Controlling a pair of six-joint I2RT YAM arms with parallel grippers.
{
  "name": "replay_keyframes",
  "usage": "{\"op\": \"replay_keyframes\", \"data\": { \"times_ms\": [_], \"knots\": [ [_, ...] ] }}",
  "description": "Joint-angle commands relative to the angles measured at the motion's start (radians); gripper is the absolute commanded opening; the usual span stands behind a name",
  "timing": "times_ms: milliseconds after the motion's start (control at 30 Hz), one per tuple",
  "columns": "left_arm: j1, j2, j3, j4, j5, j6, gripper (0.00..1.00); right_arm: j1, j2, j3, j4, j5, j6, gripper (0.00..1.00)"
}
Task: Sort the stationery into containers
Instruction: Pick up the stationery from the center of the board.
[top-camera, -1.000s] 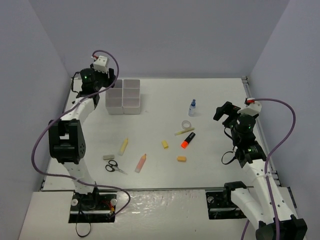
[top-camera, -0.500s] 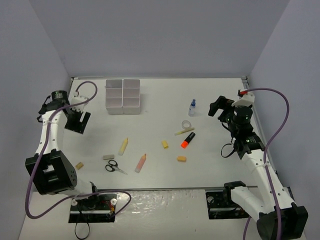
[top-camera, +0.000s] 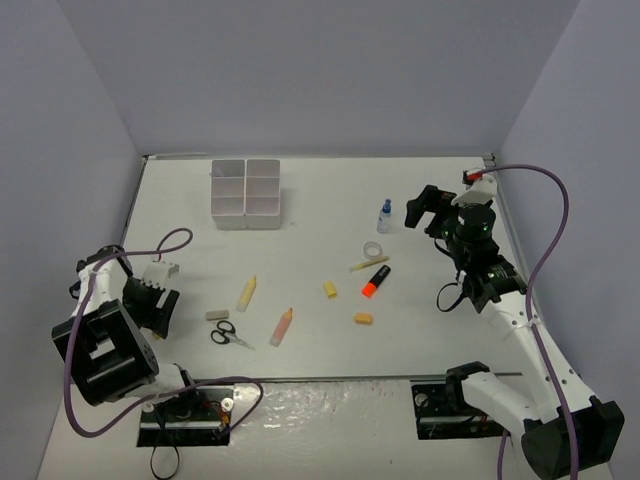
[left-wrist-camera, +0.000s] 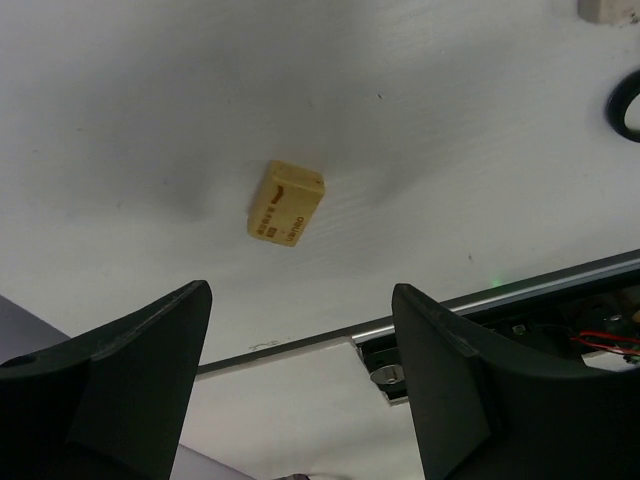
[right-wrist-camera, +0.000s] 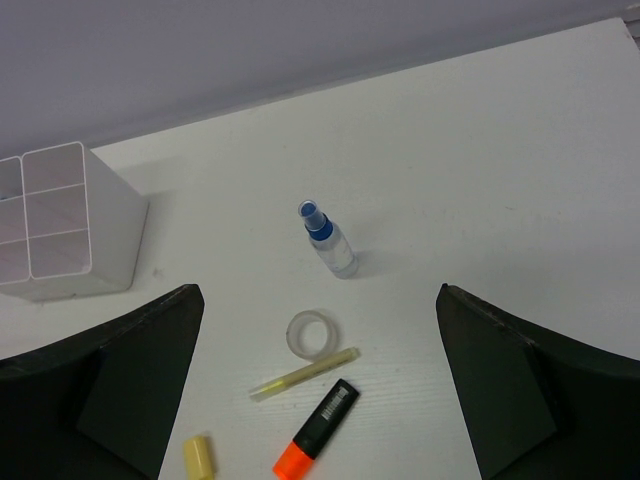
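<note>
Far left, near edge: your left gripper (left-wrist-camera: 300, 300) is hanging above the table (top-camera: 330, 180) with its jaws standing wide apart, gripping nothing. A small yellow eraser (left-wrist-camera: 286, 204) is lying flat just beyond the fingers (left-wrist-camera: 130, 380), touching neither.

Left, far side: the containers (top-camera: 245, 215), a white compartment block, are sitting upright.

Left of centre, near side: a grey eraser (top-camera: 217, 313) is lying just beside the black-handled scissors (top-camera: 231, 334). A yellow marker (top-camera: 247, 292) and an orange marker (top-camera: 282, 326) are lying to their right.

Centre: a pale yellow eraser (top-camera: 330, 289) and a deeper yellow eraser (top-camera: 362, 319) are lying apart.

Right of centre: the tape roll (top-camera: 373, 249), a thin yellow pen (top-camera: 368, 263) and a black-and-orange highlighter (top-camera: 376, 280) are lying close together. The blue-capped bottle (top-camera: 384, 215) is standing beyond them.

Right: your right gripper (right-wrist-camera: 316, 290) is hovering with jaws fully spread, holding and touching nothing.
</note>
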Motion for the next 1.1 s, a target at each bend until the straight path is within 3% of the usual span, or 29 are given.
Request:
{"op": "replay_keyframes", "data": {
  "times_ms": [0,200,467,733,933,1067],
  "knots": [
    [0.003,-0.014,-0.01,0.03,0.007,0.06,0.65,0.017,0.014,0.054,0.047,0.038,-0.012,1.0],
    [0.038,0.107,-0.022,0.092,-0.013,0.066,0.56,0.026,0.002,0.051,0.043,0.051,-0.028,1.0],
    [0.032,0.064,-0.072,0.181,0.021,0.106,0.5,0.026,-0.018,0.032,0.041,0.07,-0.03,1.0],
    [0.027,0.128,-0.051,0.162,0.055,0.124,0.44,0.026,-0.023,0.029,0.041,0.075,-0.035,1.0],
    [0.008,0.127,-0.064,0.169,0.072,0.135,0.01,0.027,-0.039,0.021,0.038,0.094,-0.041,1.0],
    [0.007,0.129,-0.031,0.133,0.119,0.127,0.0,0.026,-0.045,0.012,0.038,0.099,-0.04,1.0]
  ]
}}
